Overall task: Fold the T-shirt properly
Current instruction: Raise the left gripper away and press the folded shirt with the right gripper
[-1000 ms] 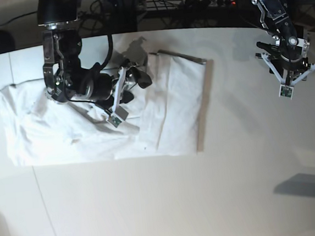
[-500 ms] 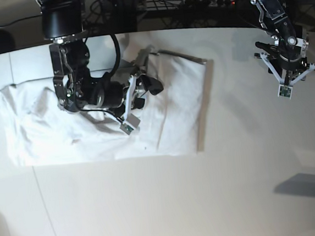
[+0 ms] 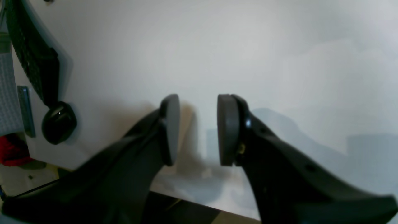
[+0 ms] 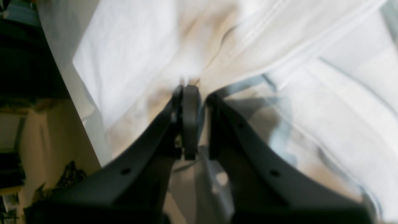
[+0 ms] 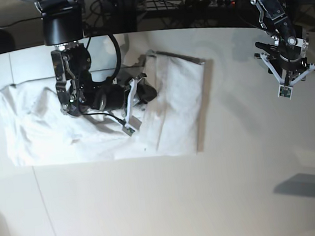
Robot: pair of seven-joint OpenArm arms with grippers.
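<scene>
Fabric of the T-shirt lies spread lengthwise along the table's far-left part, pinched by the right gripper near its folded middle; the left gripper, spread and empty, hangs well apart.

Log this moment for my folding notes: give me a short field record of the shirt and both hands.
garment: white T-shirt, spread wrinkled on the table, right part folded over
right hand: shut on a bunched fold of the T-shirt, near its far edge
left hand: open, nothing between its pads, over bare table, apart from the shirt
fold status: unfinished
</scene>
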